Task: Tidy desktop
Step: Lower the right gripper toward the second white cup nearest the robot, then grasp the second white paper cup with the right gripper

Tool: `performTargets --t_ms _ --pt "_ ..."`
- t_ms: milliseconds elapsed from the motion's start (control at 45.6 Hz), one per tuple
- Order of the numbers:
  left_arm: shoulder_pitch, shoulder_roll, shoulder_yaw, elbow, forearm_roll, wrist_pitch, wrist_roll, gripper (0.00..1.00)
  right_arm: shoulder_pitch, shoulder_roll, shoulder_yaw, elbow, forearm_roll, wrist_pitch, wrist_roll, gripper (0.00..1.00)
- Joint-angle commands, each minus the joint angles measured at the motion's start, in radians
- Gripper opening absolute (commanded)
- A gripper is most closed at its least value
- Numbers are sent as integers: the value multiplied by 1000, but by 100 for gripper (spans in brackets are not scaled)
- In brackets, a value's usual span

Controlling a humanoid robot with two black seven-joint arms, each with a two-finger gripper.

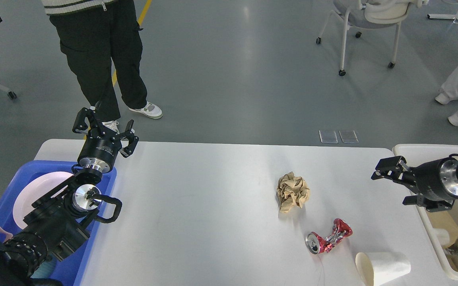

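Head view shows the table [213, 190] filling the foreground, holding a crumpled paper ball [293, 192], a crushed can [328, 237] and a tipped paper cup [383, 267]. Left gripper [105, 131] and right gripper [390, 174] hover with jaws apart, holding nothing.

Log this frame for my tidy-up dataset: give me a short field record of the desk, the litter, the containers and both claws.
surface: desktop, white-grey
litter: crumpled brown paper; crushed red can; paper cup on its side
left container: blue tray holding a pink plate
right container: cream bin
left claw: open, empty, raised over the tray's far corner
right claw: open, empty, above the bin's edge
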Motion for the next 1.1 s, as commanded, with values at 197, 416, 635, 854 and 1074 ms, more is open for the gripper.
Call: performTargets --t_ms 197,416,635,854,1074 --pt "0 0 0 0 0 0 0 98 -61 116 -49 50 21 -81 -7 100" --pt "0 0 0 0 0 -1 0 98 -255 126 49 -14 112 -207 -7 100" --pt "0 0 0 0 1 0 0 98 -259 112 88 26 174 -193 -3 100" --pt "0 0 0 0 0 -1 0 98 -272 121 116 46 216 -198 -1 100" --pt "0 0 0 0 1 -1 0 98 -252 -3 111 52 213 -193 -1 100"
